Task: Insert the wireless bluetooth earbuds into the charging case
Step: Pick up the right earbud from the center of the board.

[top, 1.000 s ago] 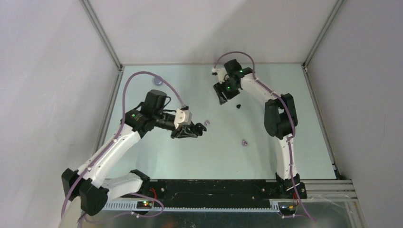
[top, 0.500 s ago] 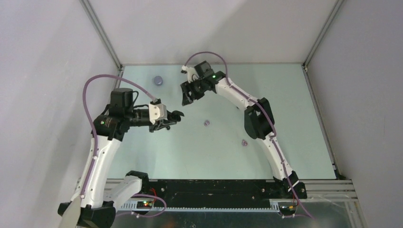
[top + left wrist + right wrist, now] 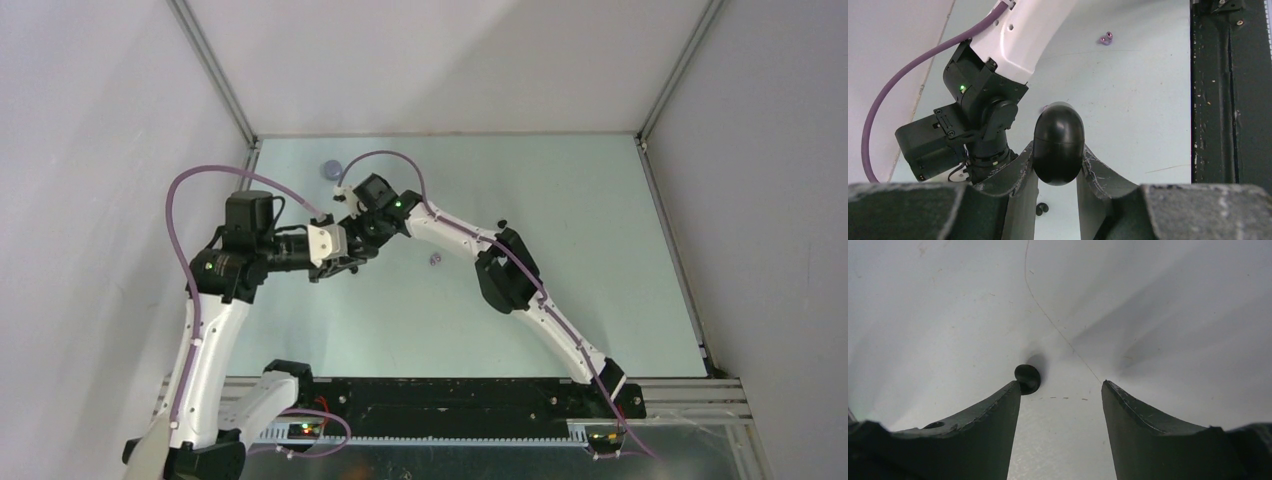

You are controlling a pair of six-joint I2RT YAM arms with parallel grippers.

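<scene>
My left gripper (image 3: 1058, 148) is shut on a glossy black egg-shaped charging case (image 3: 1058, 135), held above the table with its seam showing and its lid closed. A black earbud (image 3: 1041, 208) lies on the table under it. In the right wrist view that black earbud (image 3: 1027, 378) sits at the tip of the left finger of my open right gripper (image 3: 1060, 390), which is low over the table. From above, the right gripper (image 3: 362, 240) is right beside the left gripper (image 3: 350, 260). A lilac earbud (image 3: 434, 260) lies to their right. Another black earbud (image 3: 503, 223) lies farther right.
A lilac round object (image 3: 332, 170) stands near the back left corner. My right arm (image 3: 500, 275) stretches diagonally across the middle of the table. Grey walls close in the table on the left, back and right. The black base rail (image 3: 1228, 100) runs along the near edge.
My right arm swung from the back middle of the table leftwards, down to beside the left gripper. My left arm drew back to the left, still holding the case.
</scene>
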